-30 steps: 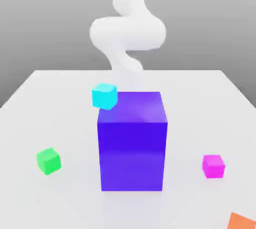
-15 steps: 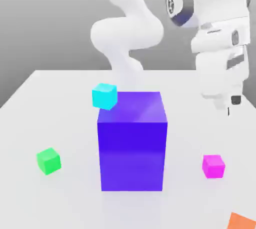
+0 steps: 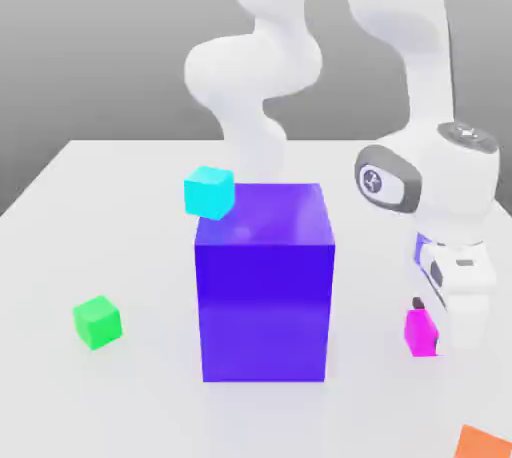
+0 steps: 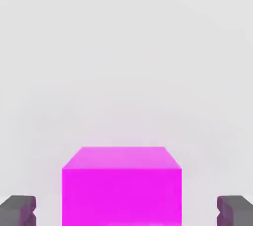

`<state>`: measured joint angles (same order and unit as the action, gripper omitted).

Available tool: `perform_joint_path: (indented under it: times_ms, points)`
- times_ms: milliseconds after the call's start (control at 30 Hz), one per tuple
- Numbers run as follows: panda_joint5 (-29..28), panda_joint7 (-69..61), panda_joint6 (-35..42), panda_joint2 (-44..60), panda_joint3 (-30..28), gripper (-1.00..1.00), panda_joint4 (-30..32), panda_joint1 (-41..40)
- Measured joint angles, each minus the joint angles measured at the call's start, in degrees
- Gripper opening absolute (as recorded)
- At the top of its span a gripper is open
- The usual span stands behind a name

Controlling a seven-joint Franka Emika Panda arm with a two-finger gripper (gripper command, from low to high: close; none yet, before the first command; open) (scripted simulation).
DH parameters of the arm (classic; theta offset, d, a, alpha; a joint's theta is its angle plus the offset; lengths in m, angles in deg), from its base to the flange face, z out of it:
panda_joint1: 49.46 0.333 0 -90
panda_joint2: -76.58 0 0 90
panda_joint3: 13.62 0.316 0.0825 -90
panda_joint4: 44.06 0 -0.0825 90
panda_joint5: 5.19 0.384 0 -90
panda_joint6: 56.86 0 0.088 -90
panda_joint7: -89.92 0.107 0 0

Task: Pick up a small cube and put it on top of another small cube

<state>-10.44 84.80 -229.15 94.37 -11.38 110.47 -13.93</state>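
The small magenta cube (image 3: 418, 331) rests on the white table at the exterior view's right. My gripper (image 3: 441, 331) has come down right over it, and the hand covers the cube's right part. In the hand view the magenta cube (image 4: 121, 185) sits between the two dark fingertips (image 4: 18, 210) of the gripper (image 4: 126, 211), with a gap on each side, so the jaws stand open around it and touch nothing. The small green cube (image 3: 97, 322) lies on the table at the exterior view's left, far from the gripper.
A big blue-purple block (image 3: 264, 281) stands in the middle between the two small cubes. A small cyan cube (image 3: 209, 192) sits on top of it, at its left edge. An orange object (image 3: 485, 443) shows at the lower right corner. The white table (image 3: 120, 406) has bare surface in front.
The hand has dropped from high above the table's right side down onto the magenta cube, and now straddles it. No cube has moved.
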Motion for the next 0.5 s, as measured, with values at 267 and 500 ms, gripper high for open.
perform_joint_path:
  times_ms: [267, 500]
  points:
    - [0.9, -0.8, 3.7, -4.4, 0.9, -1.0, 0.9, -0.7]
    - [8.1, -2.2, 11.9, -11.7, -0.1, -1.0, 1.0, -4.7]
